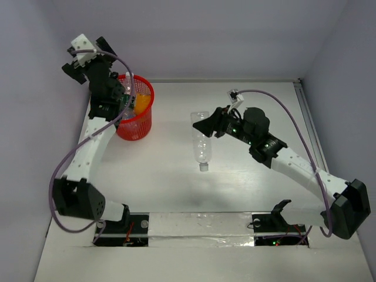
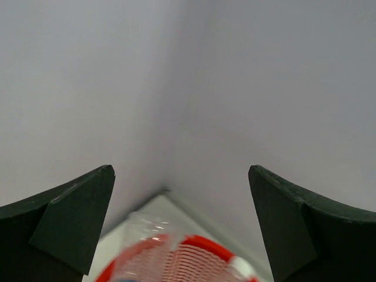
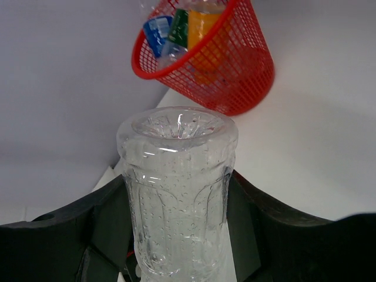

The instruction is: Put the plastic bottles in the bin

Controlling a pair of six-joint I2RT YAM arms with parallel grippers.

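The red mesh bin stands at the back left. It holds an orange bottle and blue- and green-labelled bottles. My left gripper hangs over the bin's left rim, its fingers spread wide with nothing between them. A blurred clear bottle sits below it at the bin's rim. My right gripper is mid-table, shut on the body of another clear bottle whose white cap points toward the near edge. In the right wrist view this bottle fills the jaws and the bin lies ahead.
White walls close in the table at the back and on both sides, with the bin near the back left corner. Both arm bases and a taped strip run along the near edge.
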